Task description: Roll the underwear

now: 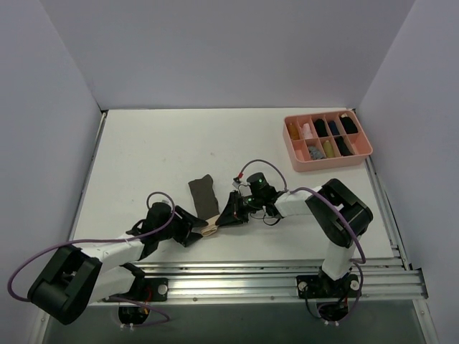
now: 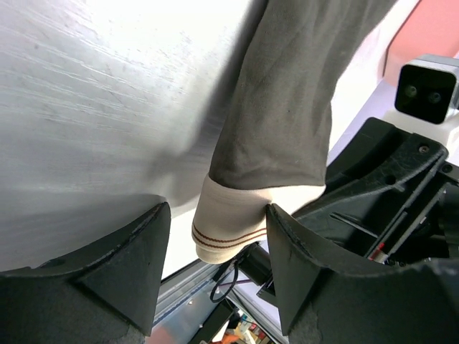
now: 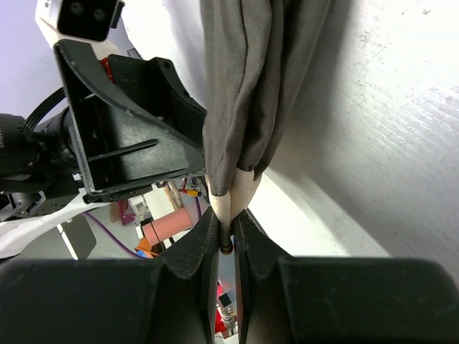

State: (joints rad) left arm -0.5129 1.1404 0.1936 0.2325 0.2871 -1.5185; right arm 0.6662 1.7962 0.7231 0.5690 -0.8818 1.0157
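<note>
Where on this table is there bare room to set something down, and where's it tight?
Bare table runs from the left wall to the underwear, and again between the underwear and the pink tray. Crowded at the near edge, where left gripper and right gripper meet.

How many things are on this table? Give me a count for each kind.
Robot hands: 2 (left hand open, right hand pinching the cloth)
Underwear: 1, dark olive-brown with a tan waistband
Pink compartment tray: 1
Rolled bundles in the tray: too small to count
Total: 4, not counting the bundles
</note>
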